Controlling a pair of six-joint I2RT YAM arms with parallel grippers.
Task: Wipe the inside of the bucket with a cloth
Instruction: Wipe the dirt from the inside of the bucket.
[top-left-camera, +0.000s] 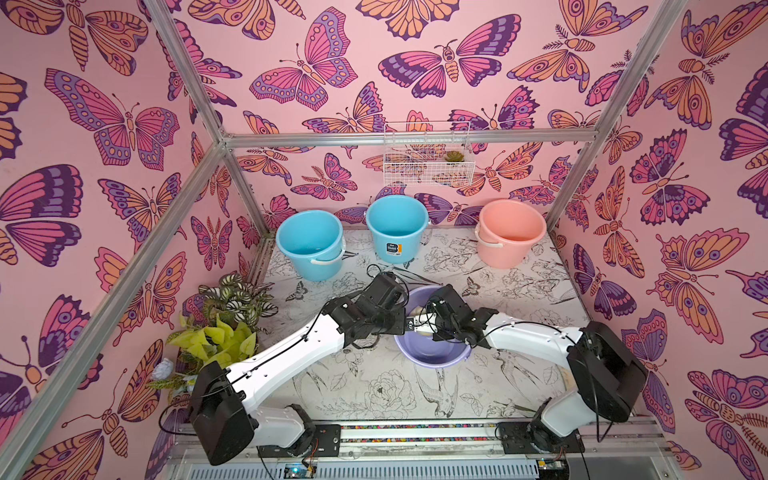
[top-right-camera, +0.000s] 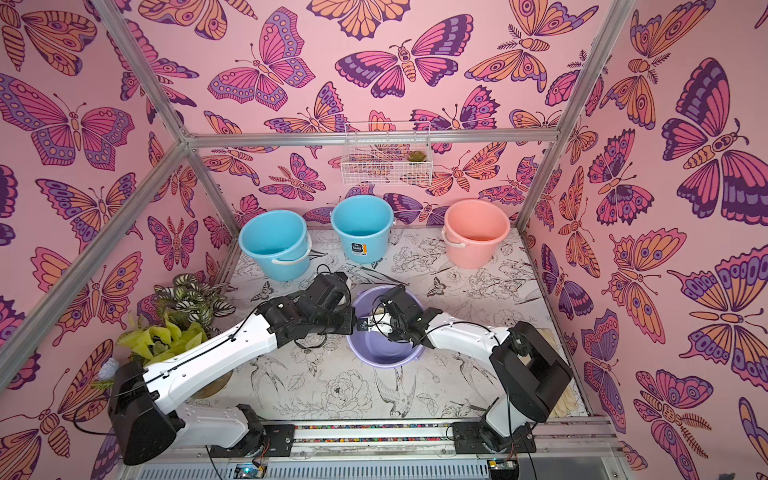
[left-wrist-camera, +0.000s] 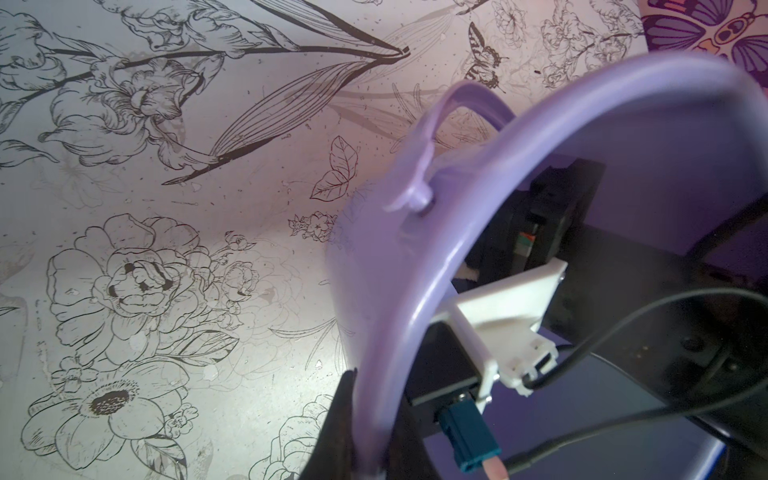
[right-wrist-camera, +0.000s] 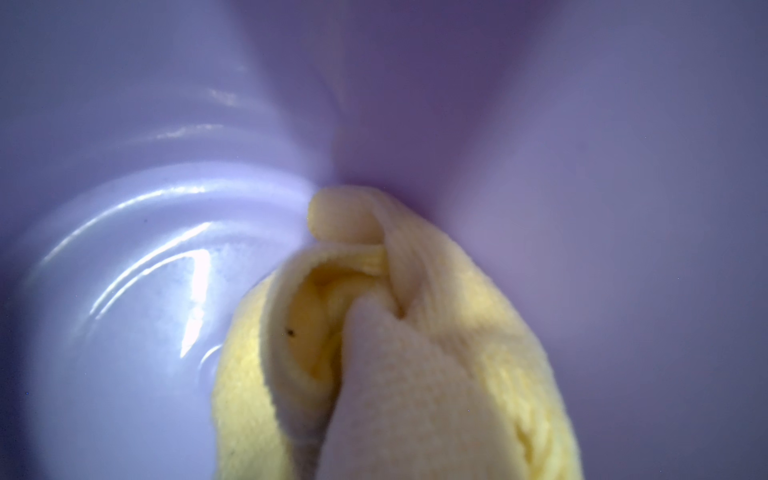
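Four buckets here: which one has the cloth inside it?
The lavender bucket, in front: the yellow cloth is pressed against its inner wall. The two sky-blue buckets and the salmon-pink bucket stand at the back, away from both arms.

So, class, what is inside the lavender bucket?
The pale-yellow cloth, bunched against the inner wall of the bucket near its floor, and the right arm's wrist. The cloth's folds cover the right gripper; the wrist hides part of the floor.

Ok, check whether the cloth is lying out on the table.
No: the right wrist view shows the cloth bunched inside the bucket, against its purple wall.
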